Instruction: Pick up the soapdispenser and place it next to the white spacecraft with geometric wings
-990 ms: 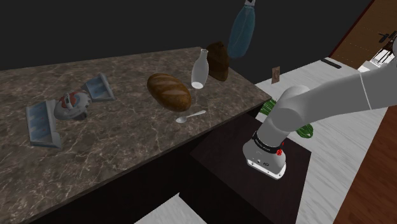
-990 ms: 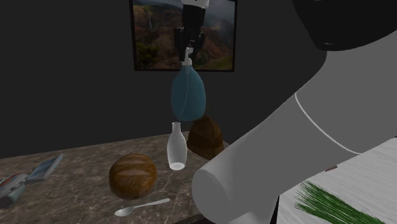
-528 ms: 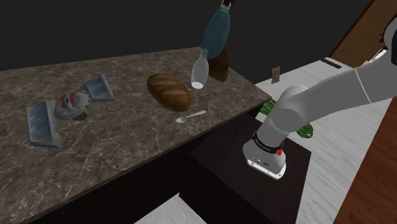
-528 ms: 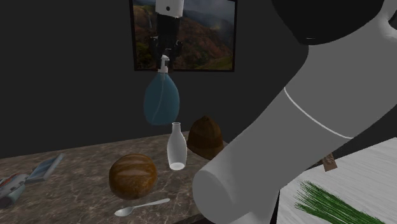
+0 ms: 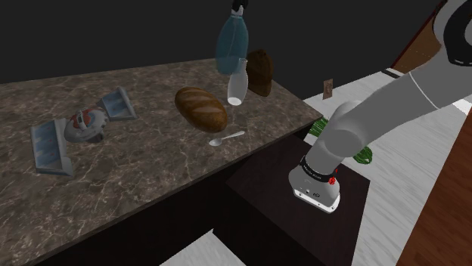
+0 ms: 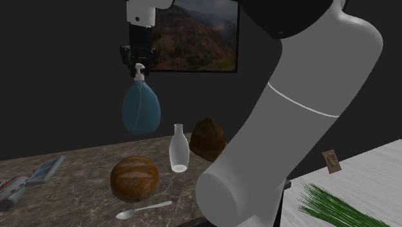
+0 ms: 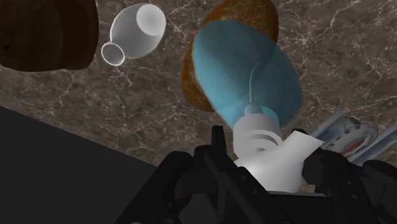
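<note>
The soap dispenser (image 5: 230,44) is a translucent blue, rounded bottle (image 6: 140,111) with a white pump top (image 7: 267,146). It hangs in the air above the marble counter, over the bread loaf. My black gripper (image 6: 136,59) is shut on the pump neck, seen at the shoulder view's top edge (image 5: 238,7). The white spacecraft (image 5: 82,126) with grey flat wings lies on the counter at the shoulder view's left, far from the dispenser. A part of the spacecraft (image 7: 348,135) shows beside my fingers.
On the counter (image 5: 151,166) lie a brown bread loaf (image 5: 200,107), a white vase (image 5: 237,81), a dark brown hat-like object (image 5: 259,71) and a spoon (image 5: 227,138). A picture (image 6: 193,35) hangs on the dark wall. Green grass-like leaves (image 6: 332,206) lie by the stand.
The gripper has carried the dispenser leftward in both exterior views, from above the counter's end to above the bread loaf. Counter objects have not moved.
</note>
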